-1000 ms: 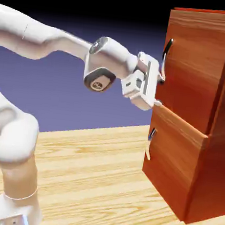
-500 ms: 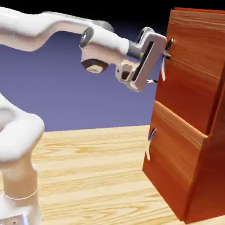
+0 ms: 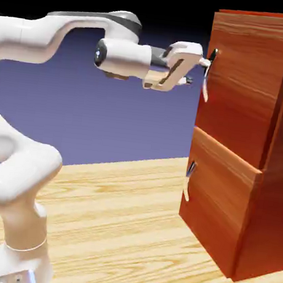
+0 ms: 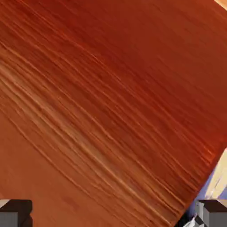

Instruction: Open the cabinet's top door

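Cabinet (image 3: 242, 149) standing on the worktop (image 3: 121, 228) at the exterior view's right, reddish-brown wood grain, two stacked front panels. Top door (image 3: 237, 87) shut, flush with the cabinet front, taller than the lower panel (image 3: 214, 208) beneath it. Long curved handle (image 3: 207, 74) fixed near the top door's left edge, silver with a dark upper end; small curved handle (image 3: 188, 180) on the lower panel, likewise at the left edge. Claw (image 3: 198, 72) held level at the height of the long handle's upper part, pointing at the door, jaws spread wide with nothing between them. Upper fingertip (image 3: 205, 63) right by the handle's dark top end (contact not discernible from this angle); lower fingertip (image 3: 188, 81) short of the handle, to its left. White arm (image 3: 16, 173) rising from the lower left, bent over at the top and reaching right toward the cabinet. Hand view filled almost wholly by the top door's wood grain (image 4: 102, 97), running diagonally; two grey fingertips at the bottom corners, left (image 4: 15, 213) and right (image 4: 213, 213), well apart, bare wood between them. Sliver of pale worktop and blue backdrop visible at the lower right edge of the hand view, past the panel's border. Handle partly visible in the hand view, by the right fingertip.
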Robot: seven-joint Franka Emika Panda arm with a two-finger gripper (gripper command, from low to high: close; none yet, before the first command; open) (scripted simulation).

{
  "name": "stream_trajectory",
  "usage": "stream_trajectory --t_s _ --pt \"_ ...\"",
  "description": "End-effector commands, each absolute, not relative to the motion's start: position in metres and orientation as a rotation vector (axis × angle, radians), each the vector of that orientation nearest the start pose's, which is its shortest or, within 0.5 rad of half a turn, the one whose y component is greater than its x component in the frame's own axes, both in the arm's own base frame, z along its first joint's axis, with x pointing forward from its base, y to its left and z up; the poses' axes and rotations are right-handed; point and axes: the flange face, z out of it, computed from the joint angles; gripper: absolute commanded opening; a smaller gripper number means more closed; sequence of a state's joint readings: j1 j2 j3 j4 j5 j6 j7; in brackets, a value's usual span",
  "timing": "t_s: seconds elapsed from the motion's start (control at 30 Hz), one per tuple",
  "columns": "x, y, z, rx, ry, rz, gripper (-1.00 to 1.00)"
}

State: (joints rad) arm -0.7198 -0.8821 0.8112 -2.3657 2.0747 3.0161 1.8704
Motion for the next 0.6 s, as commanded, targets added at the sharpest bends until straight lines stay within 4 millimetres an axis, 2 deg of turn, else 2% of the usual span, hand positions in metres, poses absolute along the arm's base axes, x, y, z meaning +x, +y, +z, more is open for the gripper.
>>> stream_trajectory --t_s 0.0,0.33,0.37,0.53,0.57 --pt "0.377 0.067 0.61 0.271 1.633 0.16 0.0" --pt "0.399 0.117 0.581 0.654 1.46 0.569 0.0" --pt "0.399 0.117 0.581 0.654 1.46 0.569 0.0" --pt "0.448 0.114 0.581 0.654 1.46 0.569 0.0" --pt "0.449 0.114 0.581 0.654 1.46 0.569 0.0"
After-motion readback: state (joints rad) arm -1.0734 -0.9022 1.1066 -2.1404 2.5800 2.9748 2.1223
